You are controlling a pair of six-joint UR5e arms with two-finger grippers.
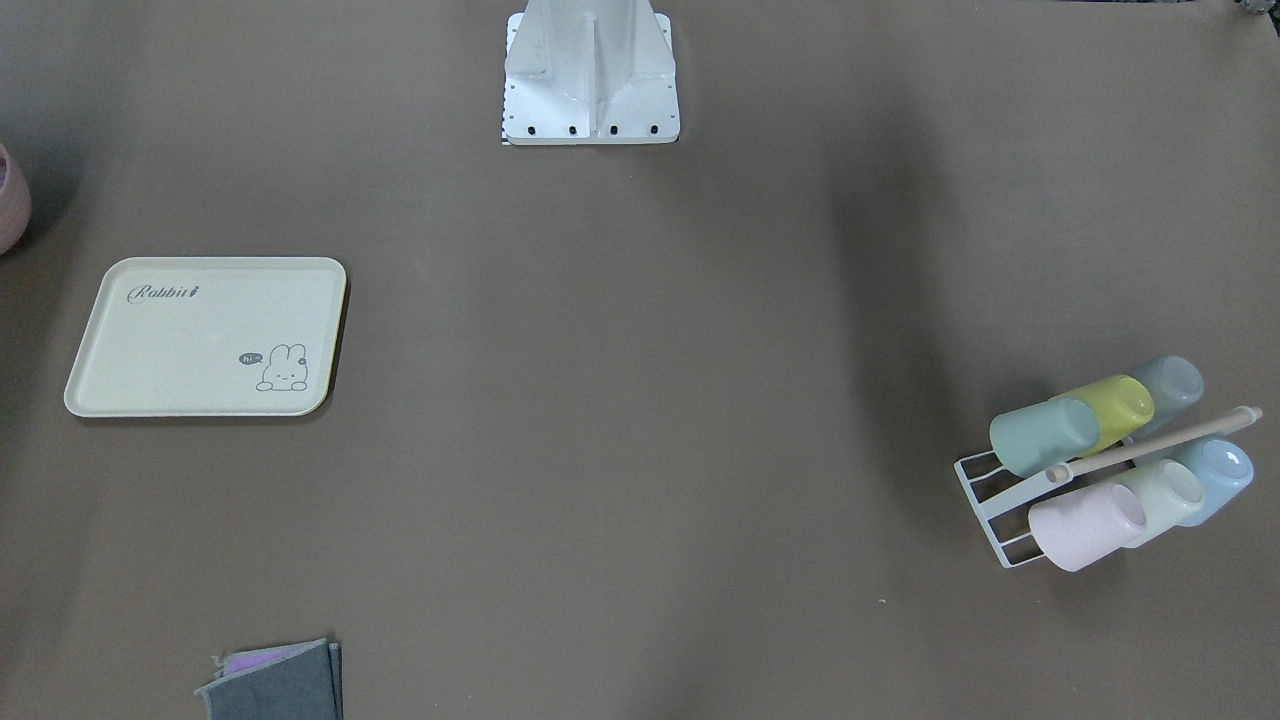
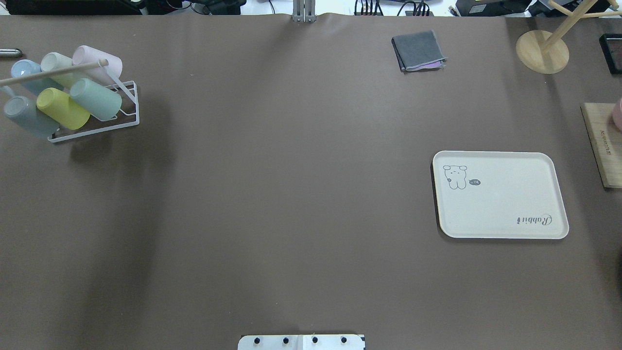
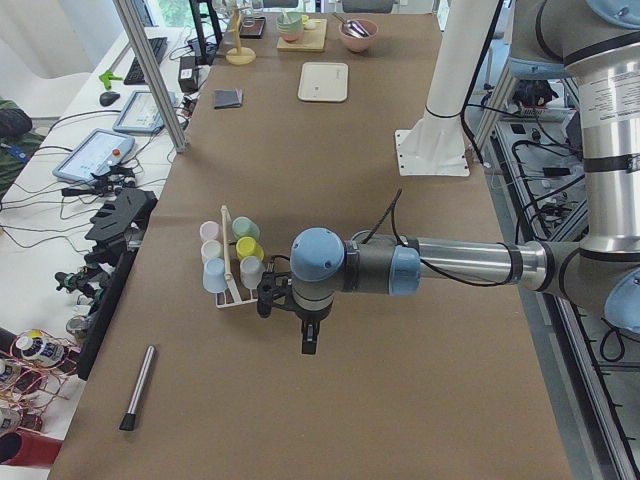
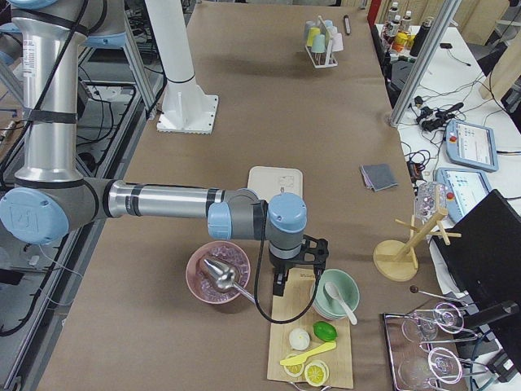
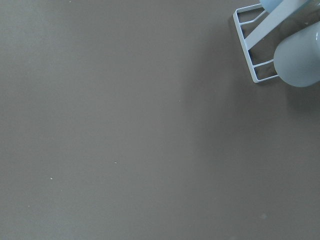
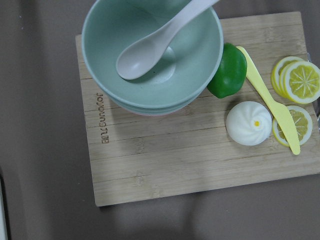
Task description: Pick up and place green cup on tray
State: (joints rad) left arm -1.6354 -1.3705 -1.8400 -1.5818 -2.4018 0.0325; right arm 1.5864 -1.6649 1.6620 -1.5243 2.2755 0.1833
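The green cup (image 1: 1043, 437) is mint-teal and lies tilted on a white wire rack (image 1: 985, 500), next to a yellow-green cup (image 1: 1115, 405). It also shows in the overhead view (image 2: 95, 99). The cream tray (image 1: 200, 340) with "Rabbit" script lies empty across the table, also seen overhead (image 2: 500, 204). My left gripper (image 3: 309, 342) hangs above the table beside the rack, seen only in the left side view, so I cannot tell whether it is open or shut. My right gripper (image 4: 279, 287) hangs over a wooden board beyond the tray, and I cannot tell its state either.
The rack also holds grey (image 2: 24, 116), blue, pale whitish-green (image 2: 54, 62) and pink (image 2: 99, 61) cups under a wooden rod (image 2: 53, 72). A folded grey cloth (image 2: 419, 50) and a wooden stand (image 2: 542, 51) lie at the far edge. The board (image 6: 200, 150) carries a green bowl with spoon (image 6: 150, 55) and food.
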